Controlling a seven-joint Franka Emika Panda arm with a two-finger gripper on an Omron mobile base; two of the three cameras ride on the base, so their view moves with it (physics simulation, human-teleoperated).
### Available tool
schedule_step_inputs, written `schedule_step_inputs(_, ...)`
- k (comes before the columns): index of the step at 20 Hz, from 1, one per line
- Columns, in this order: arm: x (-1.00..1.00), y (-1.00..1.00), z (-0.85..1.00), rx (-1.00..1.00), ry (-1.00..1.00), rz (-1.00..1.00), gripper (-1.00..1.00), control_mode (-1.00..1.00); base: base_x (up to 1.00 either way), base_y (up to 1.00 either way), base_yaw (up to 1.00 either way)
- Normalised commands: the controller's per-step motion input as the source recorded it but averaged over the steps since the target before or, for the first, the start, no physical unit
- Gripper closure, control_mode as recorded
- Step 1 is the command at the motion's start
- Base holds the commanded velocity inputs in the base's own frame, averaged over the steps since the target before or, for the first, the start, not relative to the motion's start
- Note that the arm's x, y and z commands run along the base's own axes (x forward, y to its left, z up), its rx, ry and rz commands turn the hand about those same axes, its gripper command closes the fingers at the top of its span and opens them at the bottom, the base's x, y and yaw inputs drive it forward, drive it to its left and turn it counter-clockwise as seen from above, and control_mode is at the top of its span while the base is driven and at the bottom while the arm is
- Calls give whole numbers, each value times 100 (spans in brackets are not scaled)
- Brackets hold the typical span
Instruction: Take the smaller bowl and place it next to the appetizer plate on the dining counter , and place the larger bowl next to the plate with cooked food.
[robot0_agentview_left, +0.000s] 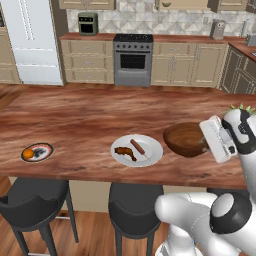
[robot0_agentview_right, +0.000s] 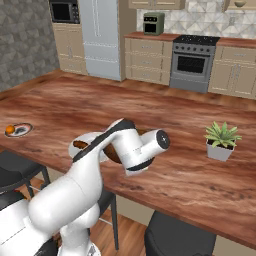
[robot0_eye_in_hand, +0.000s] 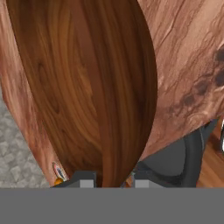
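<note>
**Larger bowl at the cooked-food plate, fingers clamped on its rim**

The larger bowl (robot0_agentview_left: 184, 139) sits just to the right of the plate with cooked food (robot0_agentview_left: 137, 150), seen from the robot's side, on the dining table (robot0_agentview_left: 90, 117). Whether it rests fully on the table top or hangs just above it cannot be told. The gripper (robot0_eye_in_hand: 109, 181) is at the bowl's edge farthest from that plate; in the hand view the fingers (robot0_eye_in_hand: 85, 180) stand narrowly apart with the wooden rim rising between them, so they are judged closed on the bowl. The appetizer plate (robot0_agentview_left: 37, 152) lies well to the left of the cooked-food plate, near the same table edge. The smaller bowl cannot be made out beside it.

Risks from here:
- If the bowl is not yet seated, letting go could make it drop and rock, or slide into the cooked-food plate, which it almost touches.
- Lifting the fingers off at a slant could drag the rim and tip the bowl.
- A potted plant (robot0_agentview_right: 220, 141) stands well to the right of the cooked-food plate; a wide swing of the arm could strike it
</note>
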Motion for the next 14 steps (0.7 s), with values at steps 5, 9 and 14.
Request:
schedule_step_inputs(5,40,-36,-41,3,2,0,100,-100,0,0,0)
schedule_step_inputs(9,34,-14,-40,0,1,0,100,-100,0,0,0)
schedule_step_inputs(14,33,-3,-50,0,2,0,100,-100,0,0,0)
